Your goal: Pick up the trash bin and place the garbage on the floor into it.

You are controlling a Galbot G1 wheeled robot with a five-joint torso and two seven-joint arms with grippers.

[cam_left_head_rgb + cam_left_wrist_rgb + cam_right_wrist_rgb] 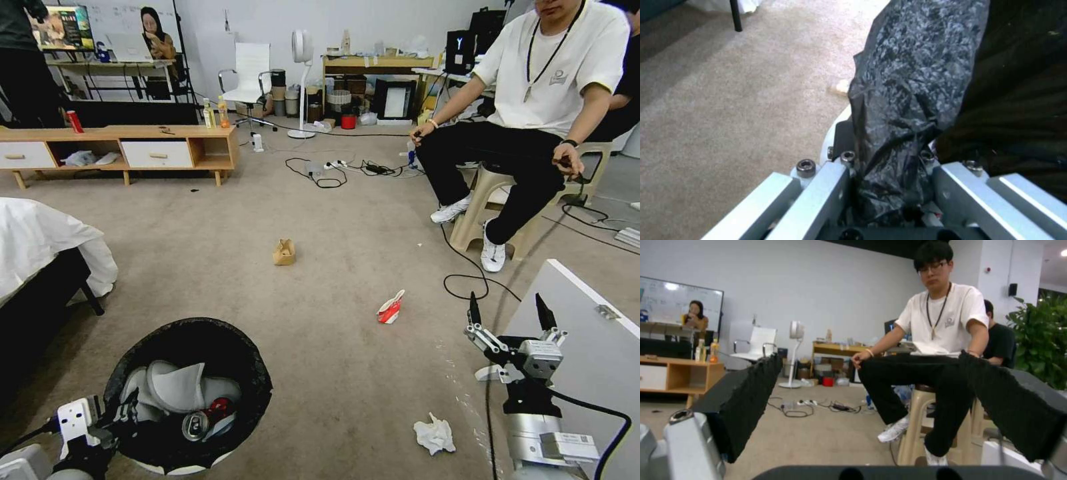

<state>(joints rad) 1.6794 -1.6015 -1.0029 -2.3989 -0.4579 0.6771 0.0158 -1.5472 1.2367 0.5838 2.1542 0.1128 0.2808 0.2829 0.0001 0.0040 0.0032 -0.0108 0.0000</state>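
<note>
The trash bin (260,383), white with a black bag over its rim, sits low at the left in the head view. My left gripper (119,412) is shut on its near rim. The left wrist view shows the bag-covered rim (907,100) pinched in my left gripper (885,161). Inside the bin lie white crumpled pieces and a crushed can (199,424). On the floor (333,220) lie garbage pieces: a tan paper bag (284,252), a red-white carton (391,308) and a white tissue (435,435). My right gripper (510,313) (869,356) hangs open, empty, right of the carton.
A white panel (587,347) stands close on the right behind my right arm. A bed (40,253) is at the left. A person sits on a stool (477,213) ahead on the right, with black cables (467,270) trailing across the carpet. A low wooden cabinet (133,150) lines the back.
</note>
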